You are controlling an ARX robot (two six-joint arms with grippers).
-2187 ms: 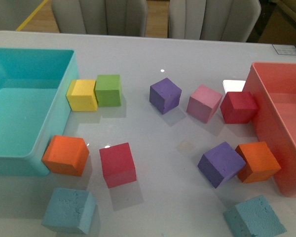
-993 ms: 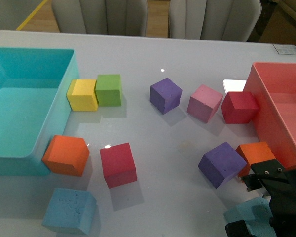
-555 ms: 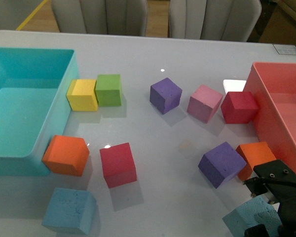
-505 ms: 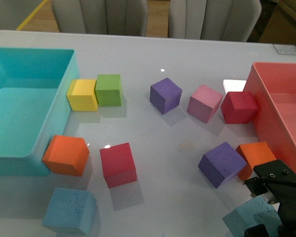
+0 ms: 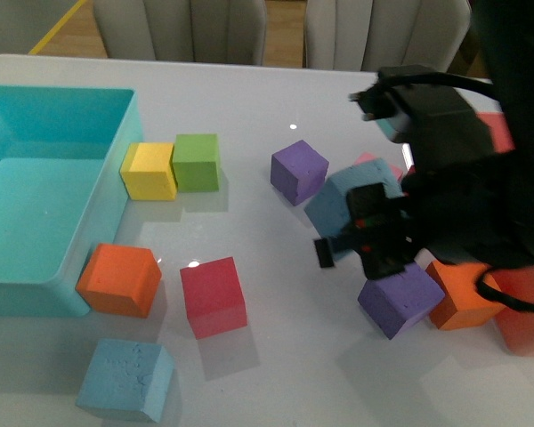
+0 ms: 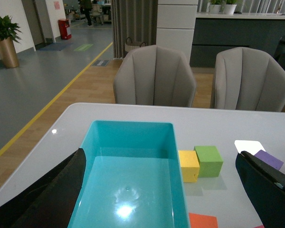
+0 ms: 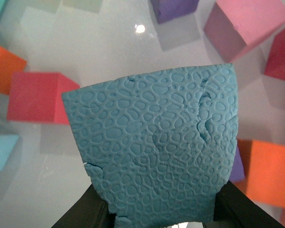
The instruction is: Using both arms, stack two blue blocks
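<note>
We log the carry step: right gripper [image 7: 159, 213] is clamped on 1 blue block [image 5: 343, 200] held above the table [image 5: 285, 365] middle, left gripper [image 6: 160, 164] stands wide apart and empty, and next we judge the move needs setting it down on the table middle.
</note>
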